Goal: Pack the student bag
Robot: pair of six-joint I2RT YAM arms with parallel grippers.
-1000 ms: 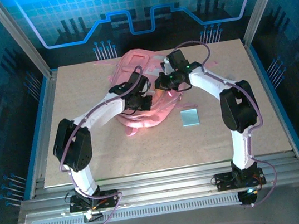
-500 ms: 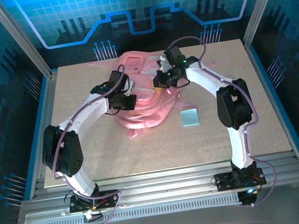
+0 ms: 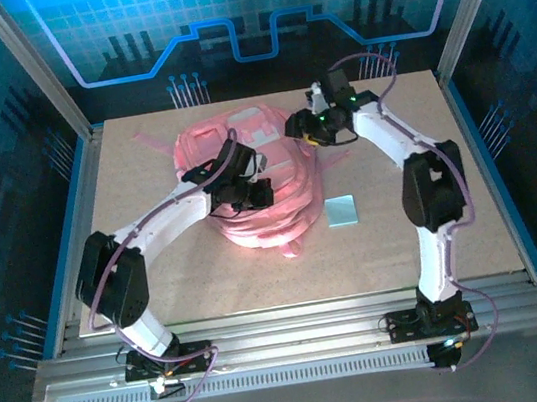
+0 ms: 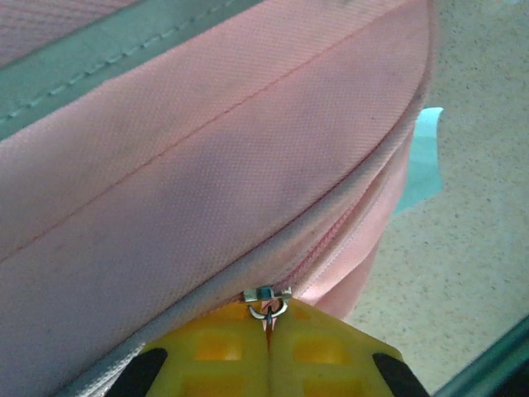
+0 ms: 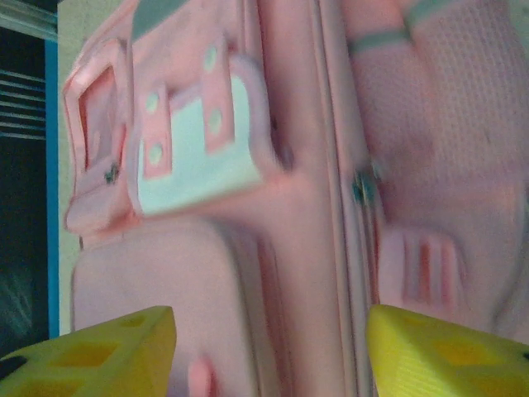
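Since half a second ago my left gripper (image 3: 247,190) has slid rightward and nearer over the student bag (image 3: 202,150), which lies mid-table toward the far edge, while my right gripper (image 3: 304,127) has drawn back to the bag's far right corner. My left fingers are pinched tight on the zipper pull (image 4: 264,303), so I should draw it along the seam's curve, low and steady, rather than lifting the cloth. My right jaws stand wide and hold nothing; that wrist view is blurred, but they seem clear of the fabric and could pin it against dragging.
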